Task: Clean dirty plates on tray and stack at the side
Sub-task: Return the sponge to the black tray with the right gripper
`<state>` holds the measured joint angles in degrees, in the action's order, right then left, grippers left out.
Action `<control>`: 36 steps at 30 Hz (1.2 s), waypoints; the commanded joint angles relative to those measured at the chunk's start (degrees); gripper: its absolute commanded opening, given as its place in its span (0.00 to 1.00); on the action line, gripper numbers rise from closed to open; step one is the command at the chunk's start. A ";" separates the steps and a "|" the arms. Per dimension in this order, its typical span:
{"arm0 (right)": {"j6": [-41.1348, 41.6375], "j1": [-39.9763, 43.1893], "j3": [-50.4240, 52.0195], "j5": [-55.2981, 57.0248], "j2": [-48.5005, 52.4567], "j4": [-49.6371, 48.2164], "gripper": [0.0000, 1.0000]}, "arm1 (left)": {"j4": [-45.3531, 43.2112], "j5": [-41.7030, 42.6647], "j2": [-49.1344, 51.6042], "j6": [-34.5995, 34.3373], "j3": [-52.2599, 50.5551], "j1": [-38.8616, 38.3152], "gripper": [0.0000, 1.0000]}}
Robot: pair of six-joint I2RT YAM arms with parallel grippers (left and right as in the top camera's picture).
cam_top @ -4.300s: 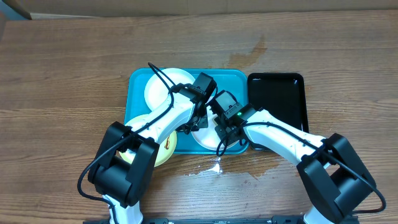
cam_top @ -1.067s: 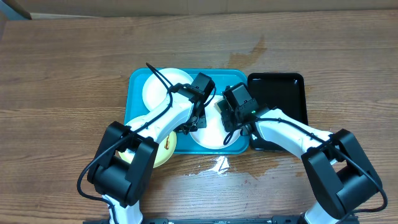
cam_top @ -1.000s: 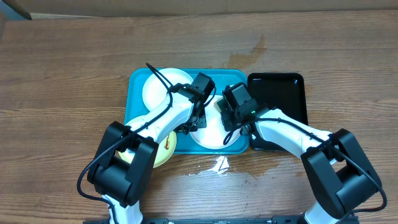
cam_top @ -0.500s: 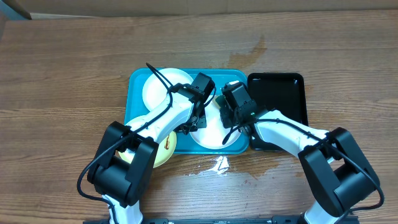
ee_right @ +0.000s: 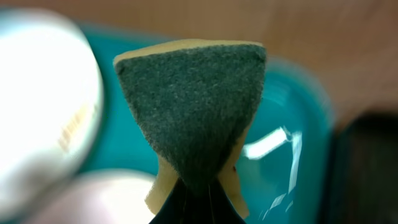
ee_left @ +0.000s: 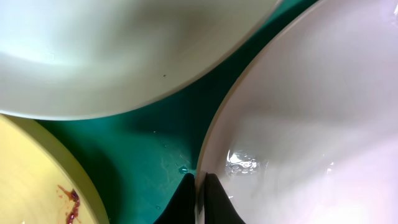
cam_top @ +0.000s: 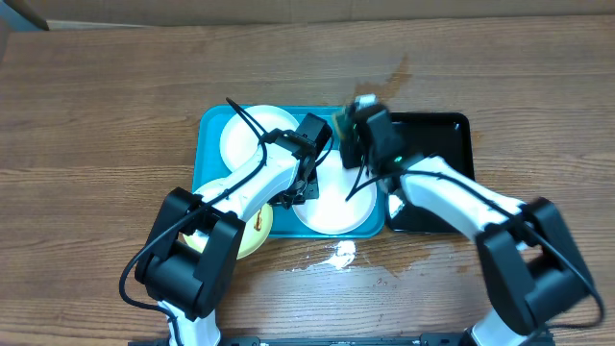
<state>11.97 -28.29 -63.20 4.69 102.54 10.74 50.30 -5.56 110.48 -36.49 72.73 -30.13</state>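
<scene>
The turquoise tray (cam_top: 213, 123) holds two white plates: one at its back left (cam_top: 252, 135) and one at its front right (cam_top: 336, 204). A pale yellow-green plate (cam_top: 252, 231) with a dark smear overlaps the tray's front left corner. My left gripper (cam_top: 300, 189) is shut on the rim of the front right white plate (ee_left: 298, 124), pinching its left edge. My right gripper (cam_top: 348, 113) is shut on a sponge (ee_right: 193, 106) with a dark green scouring face, held raised over the tray's back right part (ee_right: 292, 143).
A glossy black tray (cam_top: 437, 144) lies right of the turquoise tray. A small puddle (cam_top: 338, 256) sits on the wooden table in front of the trays. A damp stain (cam_top: 389, 82) marks the wood behind them.
My right gripper has lifted off the front right white plate and moved back and up with the sponge. The left gripper has kept its hold on the plate rim.
</scene>
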 commanded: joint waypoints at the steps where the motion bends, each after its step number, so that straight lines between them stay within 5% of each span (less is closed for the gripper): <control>1: 0.07 2.67 -5.40 0.20 -9.25 -0.72 0.04 | 0.44 -0.35 -1.07 1.64 -0.63 -0.22 0.04; 8: 1.01 9.97 -5.92 0.20 -18.53 10.84 0.04 | 0.37 -0.37 -1.07 1.64 -0.63 -0.22 0.04; 17: 9.53 19.37 -5.64 -3.54 -16.87 35.50 0.08 | 0.20 -0.42 -1.09 1.70 -0.52 -0.22 0.04; 27: 9.51 19.37 -4.28 -4.20 -8.09 42.10 0.36 | 7.52 -1.01 -1.11 2.10 8.81 -0.22 0.04; 32: 9.05 19.37 -4.26 -4.17 -4.20 41.51 0.81 | 13.33 -2.56 -1.11 4.24 17.27 -0.26 0.04; 36: 9.09 19.45 -4.26 -0.94 -3.72 41.03 0.92 | 20.20 -9.97 -1.11 4.22 25.29 -0.72 0.04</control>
<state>20.97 -8.73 -67.59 0.97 98.98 52.23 67.20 -8.23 110.48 -33.82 91.42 -30.33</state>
